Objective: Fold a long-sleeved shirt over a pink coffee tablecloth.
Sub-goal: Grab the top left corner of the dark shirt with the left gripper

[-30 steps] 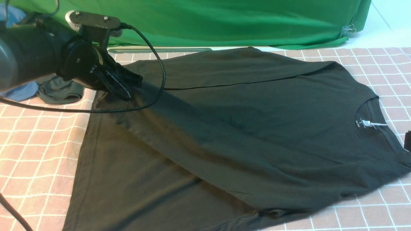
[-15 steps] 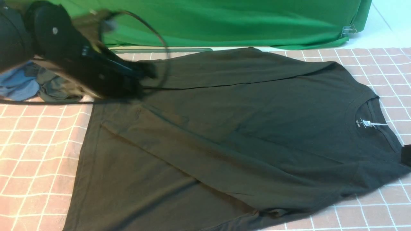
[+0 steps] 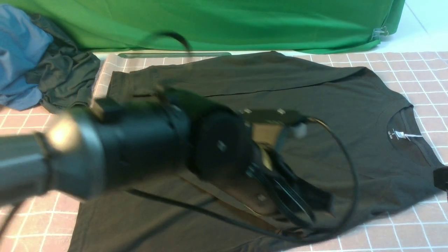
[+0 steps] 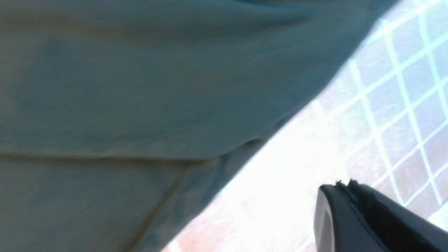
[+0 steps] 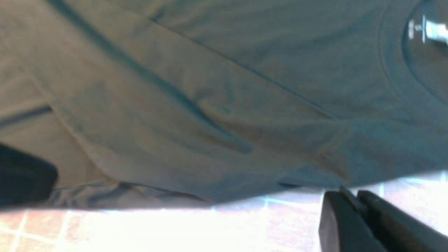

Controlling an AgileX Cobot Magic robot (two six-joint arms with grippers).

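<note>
Though the left arm blurs across much of the front view, the long-sleeved shirt [image 3: 315,105] can be placed well enough. It lies flat on the pink coffee tablecloth [image 3: 402,231] with its collar and white neck label [image 3: 407,135] toward 3 o'clock and its hem toward 8 o'clock. One sleeve lies folded along the far edge at 12 o'clock. In the right wrist view a second band of fabric crosses the body, probably the other sleeve.

The left gripper [image 3: 309,213] hangs above the shirt's near edge at about 5 o'clock. Its wrist view shows the fingers [image 4: 371,217] pressed together with nothing between them, the tip over bare tablecloth just beside the shirt's edge. The right gripper [image 5: 350,196] is likewise clenched and empty, near the shoulder edge at about 4 o'clock.

With the sleeves seemingly laid in, the step in hand looks like the approach to the body fold. The next move would call for both pairs of jaws to part, come down on the near edge and pinch every layer. Both would then lift evenly so the fold line runs straight and the tucked sleeves are not dragged out.

A blue garment [image 3: 21,52] and a dark grey-green garment [image 3: 66,80] sit heaped at 10 o'clock, apart from the work.
</note>
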